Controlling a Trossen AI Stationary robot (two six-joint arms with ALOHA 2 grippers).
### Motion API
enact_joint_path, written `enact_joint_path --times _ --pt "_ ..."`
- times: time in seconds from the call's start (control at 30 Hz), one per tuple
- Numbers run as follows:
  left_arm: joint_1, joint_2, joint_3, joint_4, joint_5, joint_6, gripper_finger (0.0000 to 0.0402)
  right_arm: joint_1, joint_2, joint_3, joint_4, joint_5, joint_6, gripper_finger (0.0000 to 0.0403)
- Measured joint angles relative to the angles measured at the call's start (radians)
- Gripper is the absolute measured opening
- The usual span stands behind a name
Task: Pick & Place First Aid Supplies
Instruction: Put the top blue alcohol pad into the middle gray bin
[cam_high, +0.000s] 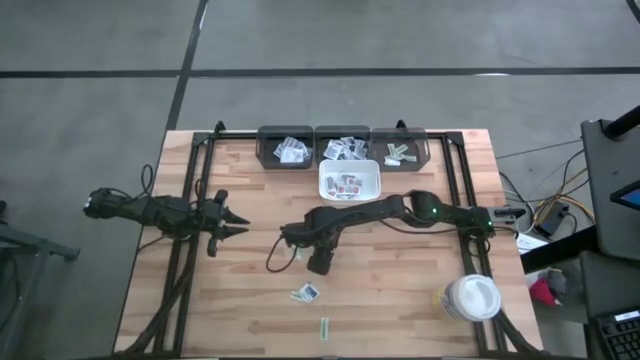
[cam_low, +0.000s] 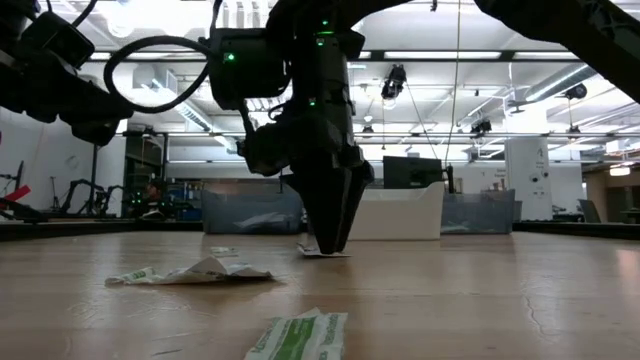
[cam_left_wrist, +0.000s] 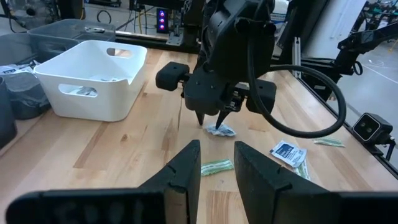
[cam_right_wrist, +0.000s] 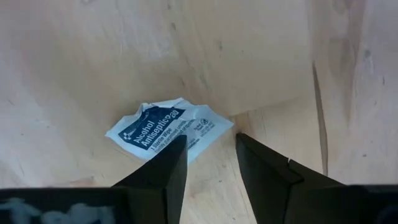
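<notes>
Right wrist view fills with pale, grained butcher-block wood (cam_right_wrist: 261, 56), and on it lies a small crinkled foil-paper packet (cam_right_wrist: 166, 129), white with a dark blue band. We read "Alcohol Antiseptic Pad" on it. The right gripper (cam_right_wrist: 210, 163) points down at it, its two dark tapered fingers (cam_right_wrist: 163, 169) parted by a narrow gap; the packet sits just ahead of the tips, one corner between them, and we cannot quite tell whether they touch it.

From above, this gripper (cam_high: 318, 262) stands at the centre of the table (cam_high: 200, 300), below the glossy white square tray (cam_high: 350, 181) of packets. Three more supplies lie lower in the frame: a blue-printed packet (cam_high: 306, 292) and two narrow greenish strips (cam_high: 324, 327). The left gripper (cam_high: 237, 222) waits at centre left, fingers slightly apart and empty.
</notes>
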Motion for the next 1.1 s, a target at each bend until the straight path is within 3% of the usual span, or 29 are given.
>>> enact_joint_path --times 0.27,0.67,0.83,0.97,1.1 --pt "0.0 0.0 0.0 0.0 0.0 0.0 0.0094 0.005 0.001 -0.036 0.036 0.026 0.123 0.0105" --pt "0.0 0.0 0.0 0.0 0.0 -0.001 0.0094 0.002 -0.001 -0.045 0.026 0.055 0.125 0.0015" --pt "0.0 0.0 0.0 0.0 0.0 -0.001 0.0094 -0.005 -0.005 -0.045 0.021 0.052 0.12 0.0009" --pt "0.0 0.0 0.0 0.0 0.0 -0.001 0.0094 -0.014 -0.027 -0.048 0.018 -0.006 0.09 0.0008" --pt "0.0 0.001 0.0 0.0 0.0 0.0 0.0094 -0.033 -0.058 -0.037 -0.018 -0.138 0.01 0.0008"
